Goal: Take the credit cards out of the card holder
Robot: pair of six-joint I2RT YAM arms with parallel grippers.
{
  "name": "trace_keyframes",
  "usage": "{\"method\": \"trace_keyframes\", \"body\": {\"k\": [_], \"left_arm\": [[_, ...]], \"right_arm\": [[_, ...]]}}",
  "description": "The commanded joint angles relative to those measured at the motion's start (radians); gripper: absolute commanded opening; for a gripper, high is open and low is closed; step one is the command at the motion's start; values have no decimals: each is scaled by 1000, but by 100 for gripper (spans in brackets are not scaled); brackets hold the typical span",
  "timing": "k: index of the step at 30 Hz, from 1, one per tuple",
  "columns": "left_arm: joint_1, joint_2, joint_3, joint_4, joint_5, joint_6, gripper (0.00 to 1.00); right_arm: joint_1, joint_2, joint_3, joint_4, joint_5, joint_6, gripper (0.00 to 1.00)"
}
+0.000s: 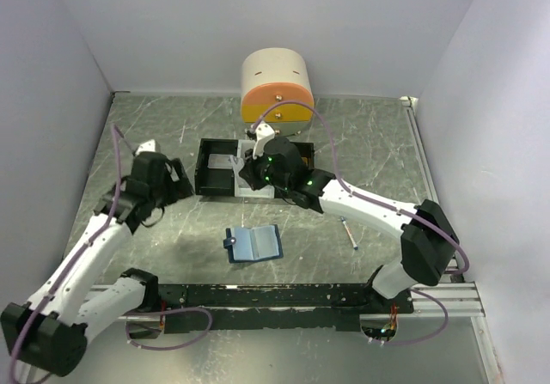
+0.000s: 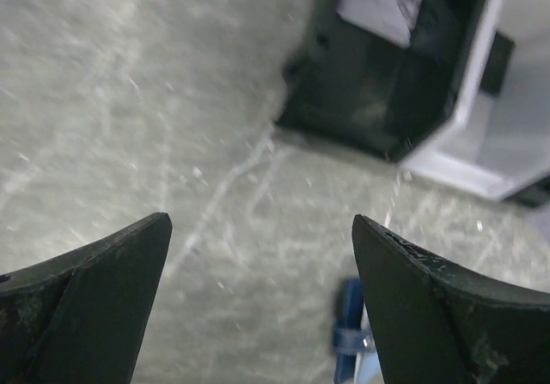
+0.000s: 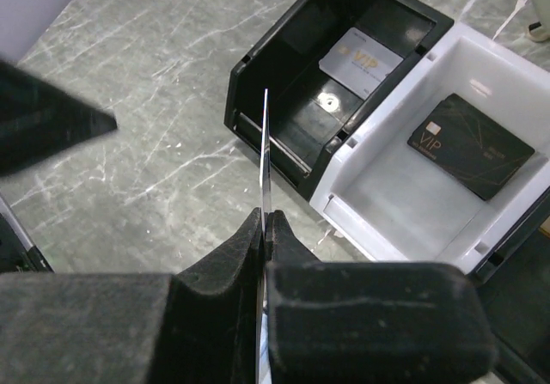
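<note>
The card holder (image 1: 254, 244) lies open on the table, light blue inside with a dark clasp at its left; its dark blue edge shows in the left wrist view (image 2: 348, 332). My right gripper (image 3: 265, 221) is shut on a thin credit card (image 3: 265, 143) seen edge-on, held above the table just in front of the tray's black compartment. It also shows in the top view (image 1: 258, 167) over the tray. A pale card (image 3: 359, 60) lies in the black compartment, and a black card (image 3: 469, 144) in the white one. My left gripper (image 2: 262, 229) is open and empty, left of the tray (image 1: 172, 178).
The black-and-white tray (image 1: 216, 180) stands at mid-table behind the card holder. A cream and orange cylinder-shaped box (image 1: 276, 86) stands behind it at the back wall. A thin white pen (image 1: 350, 232) lies to the right of the card holder. White walls enclose the table.
</note>
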Motion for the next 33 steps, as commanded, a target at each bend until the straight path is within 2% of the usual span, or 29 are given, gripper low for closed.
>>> {"method": "trace_keyframes", "body": {"k": [1,6,11,13,17,24,33], "left_arm": [[251,70,94,21,185,261,98],[558,68,143,58,362,370,99],[641,74,15,177,428,342,97],[660,52,14,174,446,320,97],[660,-16,-2,180,364,323,97],[661,-110,-27,167,334,292,98],[660,-80,-16,147,334,289,97]], "right_arm": [[2,15,56,-8,15,-22,0],[2,35,106,-42,26,-58,0],[3,115,200,-78,36,-99,0],[5,151,247,-101,38,-113,0],[10,224,331,-120,35,-138,0],[35,386,513,-198,101,-210,0],[78,636,791,-389,345,-363,0]]}}
